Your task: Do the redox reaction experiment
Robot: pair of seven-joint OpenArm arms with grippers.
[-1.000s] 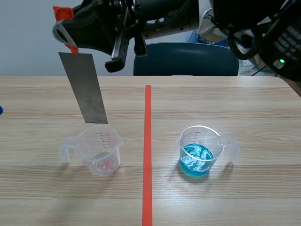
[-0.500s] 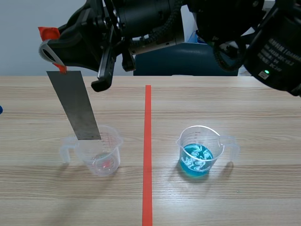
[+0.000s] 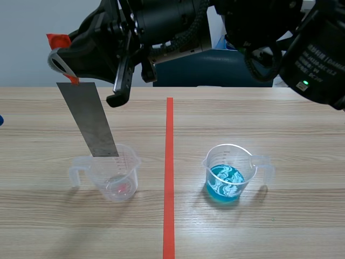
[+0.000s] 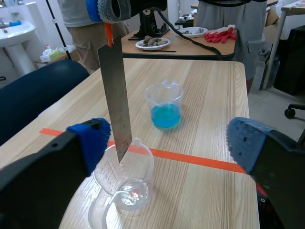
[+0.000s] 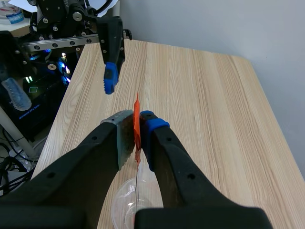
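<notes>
Over the left half of the wooden table (image 3: 280,124), the right arm's claw (image 5: 135,131) is clamped on the orange-red tab (image 3: 56,39) of a long grey metal strip (image 3: 90,121). The strip hangs tilted, its lower end at the back rim of the clear plastic measuring cup (image 3: 116,172). A second ago that end hung just above the cup; it has since dropped and drifted leftward, then nearly stalled. The left claw (image 4: 167,143) is spread wide, gripping nothing, with that cup ahead of its fingers. The matching cup of blue liquid (image 3: 226,175) stands well apart across the red tape line (image 3: 169,178). The strip has not met the solution, so the reaction, I judge, has yet to begin.
</notes>
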